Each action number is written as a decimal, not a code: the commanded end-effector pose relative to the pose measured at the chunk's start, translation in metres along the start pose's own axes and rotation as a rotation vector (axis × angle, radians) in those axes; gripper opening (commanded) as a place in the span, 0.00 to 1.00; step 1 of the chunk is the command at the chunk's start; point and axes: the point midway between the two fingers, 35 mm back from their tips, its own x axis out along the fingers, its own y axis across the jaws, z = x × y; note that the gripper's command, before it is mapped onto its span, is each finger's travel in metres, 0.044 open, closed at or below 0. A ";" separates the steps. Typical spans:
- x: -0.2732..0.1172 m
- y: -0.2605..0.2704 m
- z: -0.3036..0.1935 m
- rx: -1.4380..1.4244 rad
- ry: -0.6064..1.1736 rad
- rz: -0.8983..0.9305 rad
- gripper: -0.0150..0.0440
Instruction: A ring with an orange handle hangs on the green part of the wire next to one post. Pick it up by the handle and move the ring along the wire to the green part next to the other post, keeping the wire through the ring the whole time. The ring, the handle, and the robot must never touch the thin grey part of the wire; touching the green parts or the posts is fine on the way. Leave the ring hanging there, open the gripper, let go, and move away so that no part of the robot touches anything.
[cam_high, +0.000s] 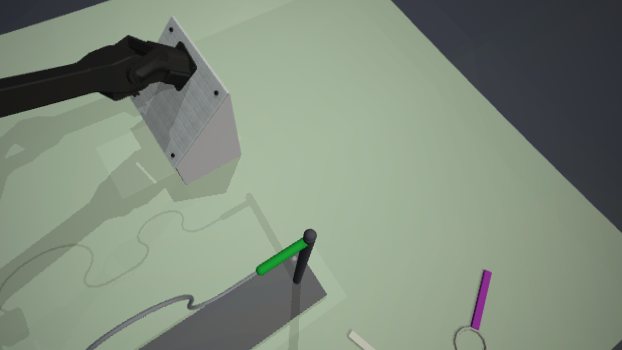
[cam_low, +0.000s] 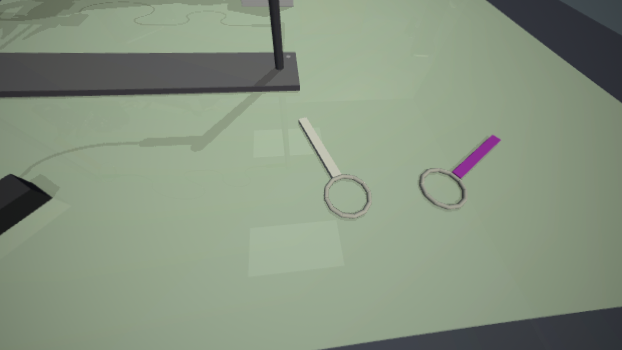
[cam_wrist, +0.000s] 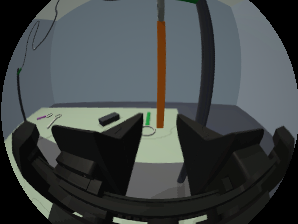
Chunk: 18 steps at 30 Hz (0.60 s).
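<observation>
The orange handle (cam_wrist: 160, 75) hangs upright in the wrist view, its lower end just beyond and between the fingertips. Only the bottom of its ring (cam_wrist: 160, 5) shows; how it sits on the wire is cut off. The near post (cam_wrist: 206, 65) stands right of the handle, with a bit of green part (cam_wrist: 187, 1) at the top edge. My gripper (cam_wrist: 160, 118) is open, with nothing held. The other post (cam_high: 303, 260) (cam_low: 276, 35) (cam_wrist: 21, 95) carries its green part (cam_high: 282, 256) (cam_wrist: 19, 71). The thin grey wire (cam_high: 150, 312) (cam_wrist: 36, 37) curves away from it.
A metal-faced block (cam_high: 200, 107) stands behind the arm. A dark base plate (cam_high: 280, 300) (cam_low: 150, 75) lies under the wire. Loose rings with a white handle (cam_low: 320, 147), a purple handle (cam_low: 475, 157) (cam_high: 481, 300) and a green handle (cam_wrist: 148, 118) lie about, beside a black block (cam_wrist: 109, 119) (cam_low: 20, 202).
</observation>
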 end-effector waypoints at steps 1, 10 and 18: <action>0.008 -0.002 0.002 -0.008 -0.002 -0.003 0.53; 0.023 -0.003 0.002 -0.008 -0.002 -0.004 0.53; 0.036 -0.003 0.003 -0.007 -0.003 -0.005 0.53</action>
